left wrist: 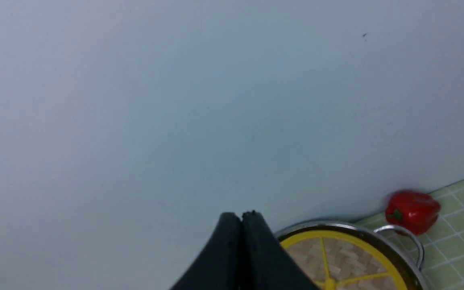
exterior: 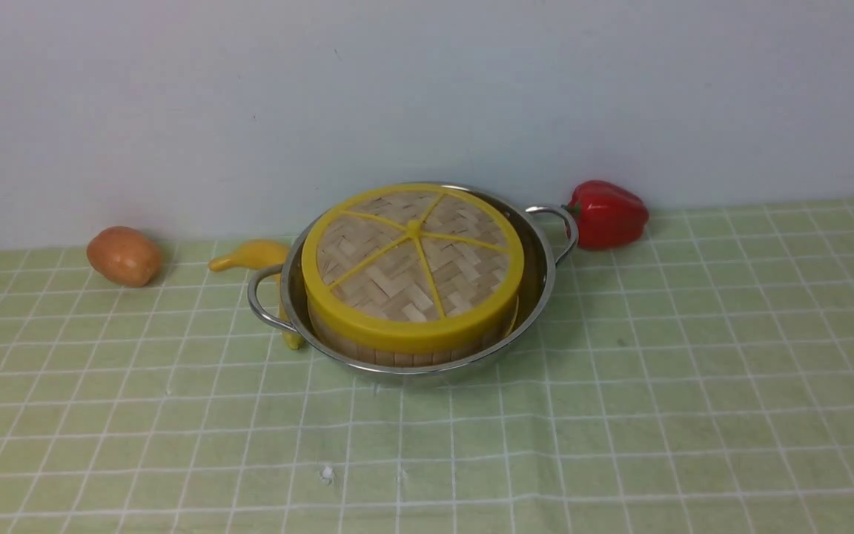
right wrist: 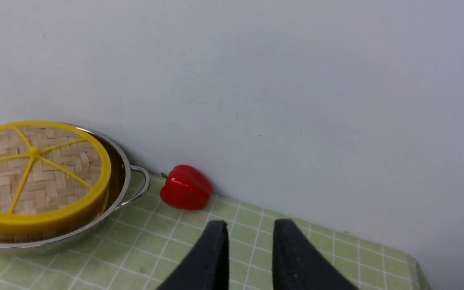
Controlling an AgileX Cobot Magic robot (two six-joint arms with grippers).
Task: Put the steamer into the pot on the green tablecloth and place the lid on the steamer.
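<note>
Steamer (exterior: 408, 348) sits inside pot (exterior: 542, 278), lid (exterior: 412, 263) on top covering it, so only a strip of bamboo wall peeks out under the yellow rim. Lid looks a touch tilted, near edge lower than the far one in the front view. Pot parked on green tablecloth (exterior: 694, 386) toward the back, close to the wall, one loop handle sticking out on each side. Red pepper (exterior: 608, 213) lying just beyond the right handle, up against the wall, near it but can't say for sure whether touching. Yellow banana-ish thing (exterior: 253, 254) tucked behind the left handle, partly hidden by the pot, with another yellow bit poking out below the handle. Brownish round potato-looking thing (exterior: 124, 256) further left, well apart from the pot. Neither arm visible from the front. Left gripper (left wrist: 242, 215) seen only from its own wrist cam: black fingers pressed together, nothing between them, hanging in the air with the wall behind and the lid off to one side. Right gripper (right wrist: 250, 225) likewise up off the cloth, fingers slightly apart with a narrow gap, holding nothing, pepper beyond the tips.
</note>
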